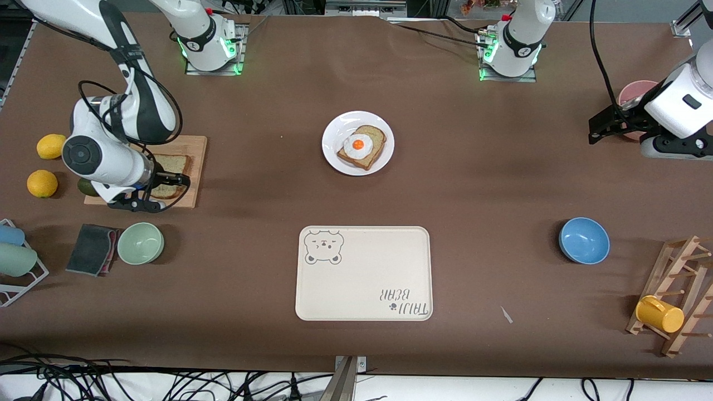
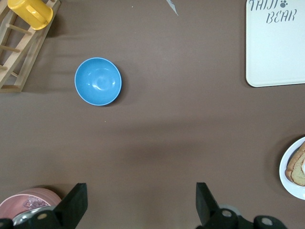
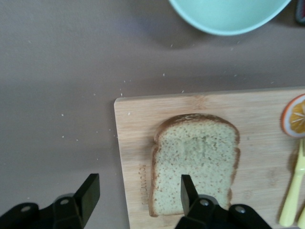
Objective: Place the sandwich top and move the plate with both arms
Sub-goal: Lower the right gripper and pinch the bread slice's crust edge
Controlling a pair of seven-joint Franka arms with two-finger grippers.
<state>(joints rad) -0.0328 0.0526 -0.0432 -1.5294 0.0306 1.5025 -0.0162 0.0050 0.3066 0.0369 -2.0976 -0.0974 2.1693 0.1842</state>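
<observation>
The sandwich top (image 1: pixel 170 170) lies flat on a wooden cutting board (image 1: pixel 195 146) toward the right arm's end of the table. It also shows in the right wrist view (image 3: pixel 195 162). My right gripper (image 1: pixel 161 192) (image 3: pixel 138 191) is open and empty. It hangs low over the board's edge, with one finger over the slice and the other over the bare table. The white plate (image 1: pixel 340 159) stands mid-table and bears a bread slice with a fried egg (image 1: pixel 358 144). My left gripper (image 1: pixel 599 131) (image 2: pixel 140 202) is open and empty over bare table at the left arm's end.
A bear-print tray (image 1: pixel 365 273) lies nearer the front camera than the plate. A green bowl (image 1: pixel 140 243), a dark cloth (image 1: pixel 92 249) and two lemons (image 1: pixel 51 146) surround the board. A blue bowl (image 1: pixel 584 240), a pink bowl (image 1: pixel 635 92) and a rack with a yellow mug (image 1: pixel 660 313) stand at the left arm's end.
</observation>
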